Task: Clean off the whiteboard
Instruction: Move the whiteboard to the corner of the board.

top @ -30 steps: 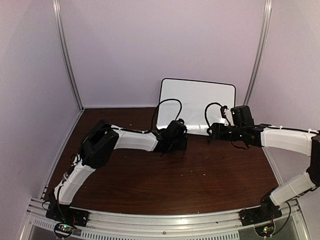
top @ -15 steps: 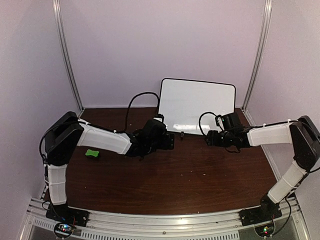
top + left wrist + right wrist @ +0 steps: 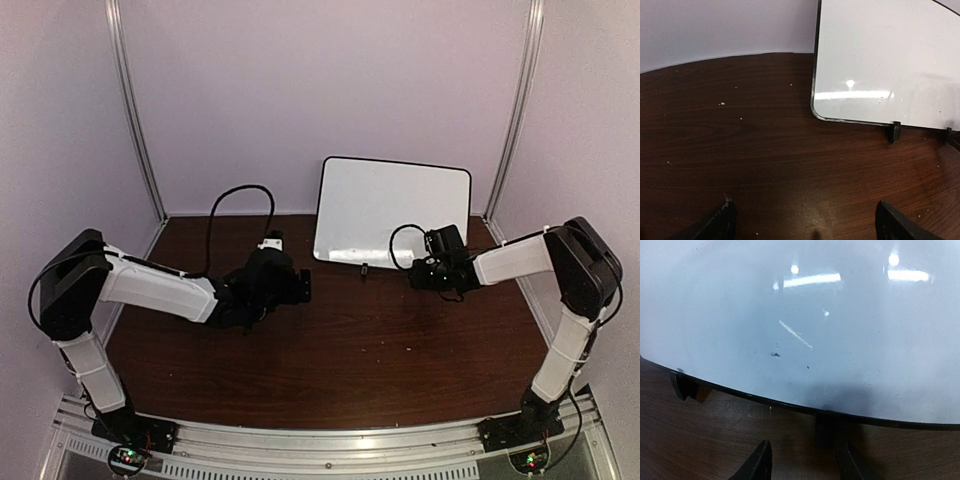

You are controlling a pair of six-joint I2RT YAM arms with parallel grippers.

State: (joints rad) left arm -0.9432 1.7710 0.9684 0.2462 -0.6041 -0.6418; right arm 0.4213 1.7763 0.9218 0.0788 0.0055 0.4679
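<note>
Robot lab cell.
Plain walls [image 3: 330, 80] and aluminium posts [image 3: 135, 110] enclose the wood table [image 3: 380, 350]; extrusion rail [image 3: 330, 447] along its near edge.

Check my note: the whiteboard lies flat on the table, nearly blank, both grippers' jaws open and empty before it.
One error: the whiteboard does not lie flat. It stands on its black feet at the back of the table, as the left wrist view shows. The rest holds: nearly blank, left gripper and right gripper jaws open and empty before it.
</note>
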